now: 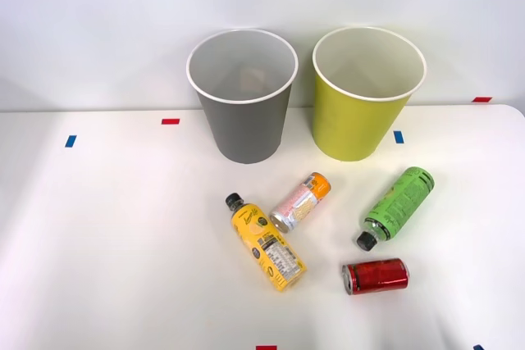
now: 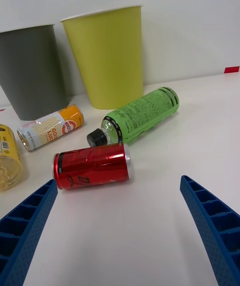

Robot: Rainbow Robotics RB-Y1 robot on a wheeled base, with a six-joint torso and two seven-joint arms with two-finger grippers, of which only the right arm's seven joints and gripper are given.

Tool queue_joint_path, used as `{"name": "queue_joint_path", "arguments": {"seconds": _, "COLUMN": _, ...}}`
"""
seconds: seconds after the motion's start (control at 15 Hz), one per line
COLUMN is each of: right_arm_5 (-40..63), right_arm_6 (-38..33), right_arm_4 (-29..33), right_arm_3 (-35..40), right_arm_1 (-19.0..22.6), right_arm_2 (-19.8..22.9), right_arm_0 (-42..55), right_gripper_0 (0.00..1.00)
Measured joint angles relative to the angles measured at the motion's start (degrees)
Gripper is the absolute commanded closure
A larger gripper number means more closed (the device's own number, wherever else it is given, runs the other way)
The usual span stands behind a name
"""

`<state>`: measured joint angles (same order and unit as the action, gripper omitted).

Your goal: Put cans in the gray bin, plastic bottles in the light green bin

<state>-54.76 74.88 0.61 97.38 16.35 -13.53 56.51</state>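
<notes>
Wide-spread fingers (image 2: 207,226) hang empty short of the red can (image 2: 91,166), which lies sideways on the surface (image 1: 123,227), ready for an across-the-body grasp.

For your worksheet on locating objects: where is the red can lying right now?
In the front view, the red can lies on its side at the table's near right, just in front of the green bottle's black cap.

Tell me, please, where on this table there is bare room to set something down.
The wide stretch left of the yellow bottle and gray bin is bare, as is the right edge beyond the green bottle. It is crowded in front of the bins, around the pink can and red can.
</notes>
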Motion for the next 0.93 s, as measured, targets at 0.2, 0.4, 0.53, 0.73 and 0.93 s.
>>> {"name": "queue_joint_path", "arguments": {"seconds": 0.2, "right_arm_5": 0.0, "right_arm_6": 0.0, "right_arm_4": 0.0, "right_arm_3": 0.0, "right_arm_1": 0.0, "right_arm_2": 0.0, "right_arm_0": 0.0, "right_gripper_0": 0.16}}
{"name": "queue_joint_path", "arguments": {"seconds": 0.4, "right_arm_5": 0.4, "right_arm_6": 0.1, "right_arm_4": 0.1, "right_arm_3": -2.5, "right_arm_1": -1.0, "right_arm_2": 0.6, "right_arm_0": -0.9, "right_gripper_0": 0.16}}
{"name": "queue_joint_path", "arguments": {"seconds": 0.53, "right_arm_5": 0.6, "right_arm_6": 0.1, "right_arm_4": -0.1, "right_arm_3": -2.7, "right_arm_1": -1.7, "right_arm_2": 2.3, "right_arm_0": -1.0, "right_gripper_0": 0.16}}
{"name": "queue_joint_path", "arguments": {"seconds": 0.73, "right_arm_5": 7.2, "right_arm_6": -0.3, "right_arm_4": -2.5, "right_arm_3": 0.7, "right_arm_1": -2.2, "right_arm_2": 3.6, "right_arm_0": -0.7, "right_gripper_0": 0.16}}
{"name": "queue_joint_path", "arguments": {"seconds": 0.93, "right_arm_5": 19.8, "right_arm_6": -0.5, "right_arm_4": -6.7, "right_arm_3": 9.7, "right_arm_1": -2.2, "right_arm_2": 3.3, "right_arm_0": 1.6, "right_gripper_0": 0.17}}
